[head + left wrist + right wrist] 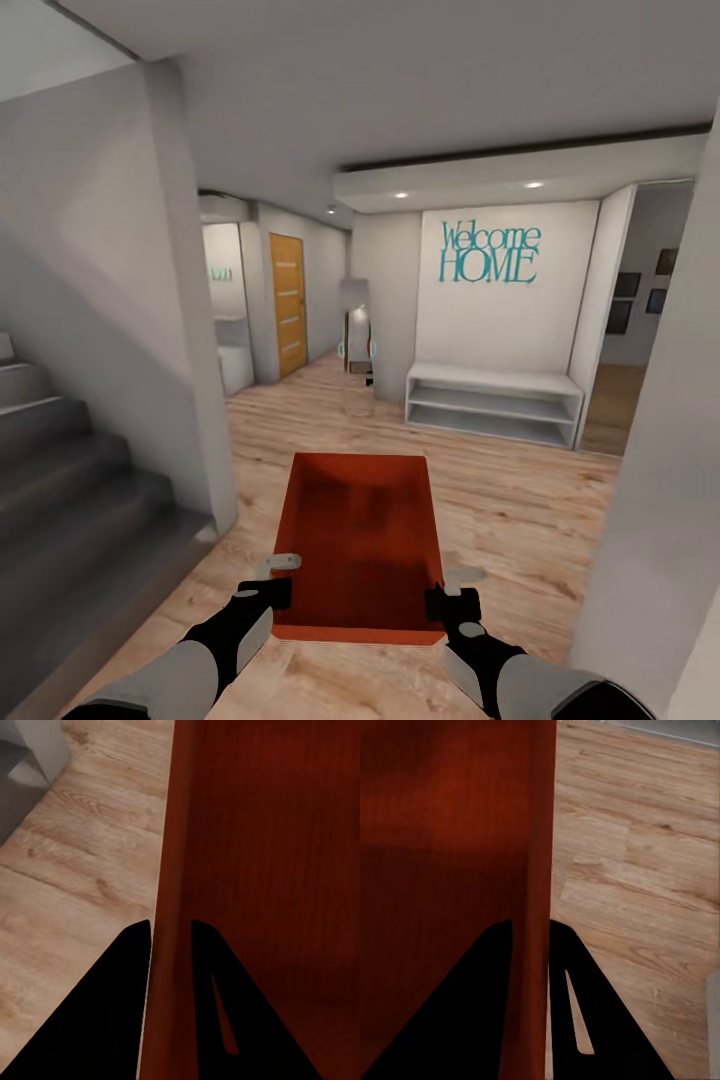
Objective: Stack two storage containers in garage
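The left gripper (283,577) pinches the left wall of an orange-red storage container (362,540), and the right gripper (452,590) pinches the right wall, so the box hangs between the 2 arms in front of the robot, above the wood-plank floor (520,500). In the left wrist view the 2 dark fingers (112,1005) straddle the thin wall of the container (270,855), 1 outside and 1 inside; the right wrist view shows the same grip on the opposite wall (536,870).

The container is a plain topless rectangle with low straight walls and a flat, darker red bottom; its long axis points away from the robot. Whether a second box sits nested in it I cannot tell.

At the left, a grey wall corner (205,400) stands near the box's left side, with grey stairs (70,470) behind it. At the right, a pale wall edge (660,480) stands near the right arm. Ahead, open plank floor runs to a white shelf bench (493,402) under a teal "Welcome HOME" sign (490,252), with a hallway and an orange door (287,303) further left.
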Available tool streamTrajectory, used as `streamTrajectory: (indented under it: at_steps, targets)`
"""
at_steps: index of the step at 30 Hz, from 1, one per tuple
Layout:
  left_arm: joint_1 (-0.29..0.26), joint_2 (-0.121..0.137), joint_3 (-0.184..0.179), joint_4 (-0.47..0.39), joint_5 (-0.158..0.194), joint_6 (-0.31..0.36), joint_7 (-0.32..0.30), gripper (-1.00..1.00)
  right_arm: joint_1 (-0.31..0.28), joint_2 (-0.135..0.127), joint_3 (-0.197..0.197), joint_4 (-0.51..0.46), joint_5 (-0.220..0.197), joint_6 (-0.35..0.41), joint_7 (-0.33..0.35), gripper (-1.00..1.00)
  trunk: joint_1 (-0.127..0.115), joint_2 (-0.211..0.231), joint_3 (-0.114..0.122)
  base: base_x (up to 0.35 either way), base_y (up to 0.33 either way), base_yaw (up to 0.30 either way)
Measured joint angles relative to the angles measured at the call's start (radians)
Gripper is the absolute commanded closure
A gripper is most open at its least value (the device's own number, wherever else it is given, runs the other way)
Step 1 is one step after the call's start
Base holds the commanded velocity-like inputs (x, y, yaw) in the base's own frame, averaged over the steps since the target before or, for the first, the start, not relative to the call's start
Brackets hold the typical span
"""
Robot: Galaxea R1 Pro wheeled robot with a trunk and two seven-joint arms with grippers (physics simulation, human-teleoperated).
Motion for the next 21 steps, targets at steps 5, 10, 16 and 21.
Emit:
streamTrajectory:
  at_steps: [5,10,16,21]
  targets:
    - [0.000,0.000,0.000,0.000,0.000,0.000,0.000,1.00,0.000,0.000,0.001,0.000,-0.001,0.000,0.000,1.00,0.000,0.000,0.000,0.323,0.000,0.000]
    - [0.000,0.000,0.000,0.000,0.000,0.000,0.000,1.00,0.000,0.000,0.002,0.000,-0.002,0.000,0.000,1.00,0.000,0.000,0.000,0.323,0.000,0.000]
    - [0.000,0.000,0.000,0.000,0.001,0.000,0.000,1.00,0.000,0.000,0.000,0.000,0.000,0.000,0.000,1.00,0.000,0.000,0.000,0.323,0.000,0.000]
    - [0.000,0.000,0.000,0.000,0.000,0.000,0.000,1.00,0.000,0.000,0.001,0.000,-0.001,0.000,0.000,1.00,0.000,0.000,0.000,0.323,0.000,0.000]
